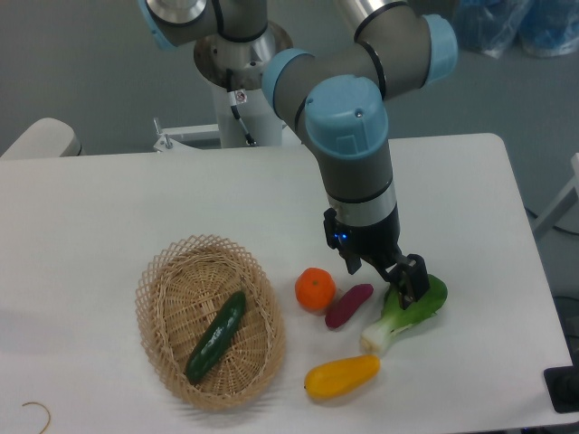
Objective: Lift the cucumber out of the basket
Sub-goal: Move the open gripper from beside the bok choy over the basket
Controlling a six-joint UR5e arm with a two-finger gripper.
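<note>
The cucumber [217, 335] is dark green and glossy. It lies diagonally inside the oval wicker basket [156, 285] at the front left of the table. My gripper [386, 280] hangs well to the right of the basket, high above the table. Its fingers [412, 278] stand apart with nothing between them. The gripper is far from the cucumber, with an orange and a purple piece lying between the two.
Right of the basket lie an orange [315, 289], a purple eggplant-like piece [348, 305], a green-and-white bok choy [407, 314] and a yellow vegetable [342, 376]. The arm's base [242, 54] stands at the table's back edge.
</note>
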